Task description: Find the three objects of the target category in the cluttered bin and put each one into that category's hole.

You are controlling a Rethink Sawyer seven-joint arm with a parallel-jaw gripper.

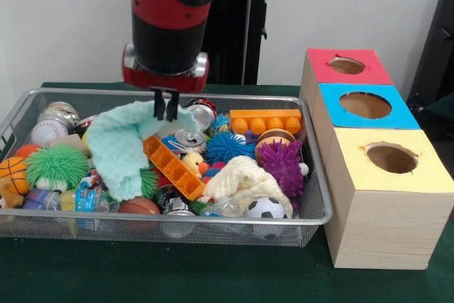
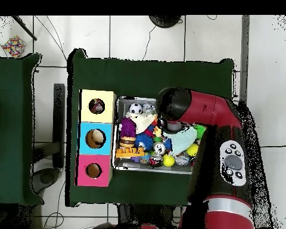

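From the front view I see the gripper point(image 1: 166, 111) pinched narrowly on the top edge of a mint green cloth point(image 1: 120, 148), which drapes over the toys at the left of the wire basket point(image 1: 316, 211); the yellow-topped box's hole point(image 1: 391, 157) sits at the right, nearest the camera. From overhead, my red arm point(image 2: 214, 113) covers the basket's point(image 2: 118, 134) right part, the green cloth point(image 2: 182, 142) shows beside it, and the yellow box's hole point(image 2: 97, 106) lies just left of the basket.

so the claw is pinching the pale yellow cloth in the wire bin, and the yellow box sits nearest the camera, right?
Not quite. The claw is closed on the mint green cloth, not the pale yellow cloth, which lies untouched beside the soccer ball. The front view shows this. The rest holds: it is in the wire bin, and the yellow box sits nearest the camera.
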